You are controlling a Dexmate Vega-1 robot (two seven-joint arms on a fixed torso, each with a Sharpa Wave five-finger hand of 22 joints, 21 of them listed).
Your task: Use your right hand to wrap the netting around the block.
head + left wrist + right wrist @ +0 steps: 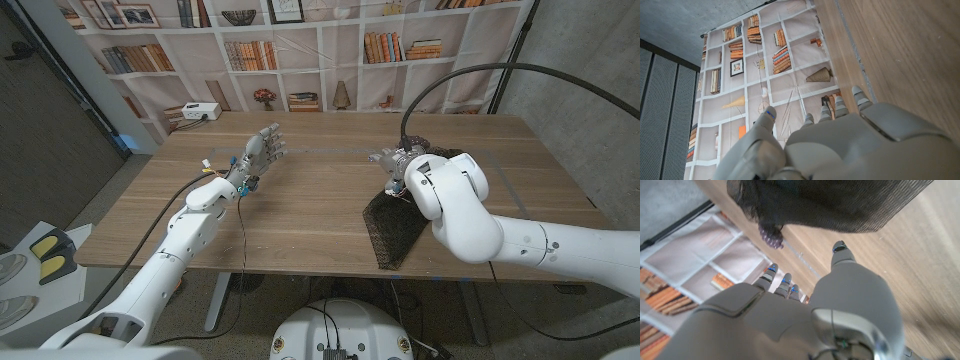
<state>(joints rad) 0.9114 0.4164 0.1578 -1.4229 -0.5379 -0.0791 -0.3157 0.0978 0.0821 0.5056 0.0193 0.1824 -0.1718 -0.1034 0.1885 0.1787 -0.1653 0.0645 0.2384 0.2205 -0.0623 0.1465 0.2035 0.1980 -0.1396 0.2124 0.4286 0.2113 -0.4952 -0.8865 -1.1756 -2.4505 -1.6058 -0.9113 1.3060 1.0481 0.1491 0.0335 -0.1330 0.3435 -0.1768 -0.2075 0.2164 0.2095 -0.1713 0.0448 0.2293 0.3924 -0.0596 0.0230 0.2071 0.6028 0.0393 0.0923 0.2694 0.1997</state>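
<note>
Reaching over the right half of the wooden table (pixel 300 215), the right hand (pixel 392 160) sits just left of the dark netting (pixel 392 228), fingers pointing left. In the right wrist view that hand (pixel 805 310) has its fingers spread with nothing between them, and the netting (pixel 835 202) hangs bunched beyond the fingertips, not gripped as far as I can tell. A small purplish lump (pixel 771 236) pokes out under the netting's edge; can't tell if it is the block. Netting drapes from mid-right of the table toward the near edge, partly hidden by the right arm. Left hand (pixel 262 150) is well apart at far left-centre, raised, fingers apart, holding nothing; the left wrist view shows it (pixel 840 142) beside the table edge. Bookshelf backdrop (pixel 300 50) stands behind the table.
</note>
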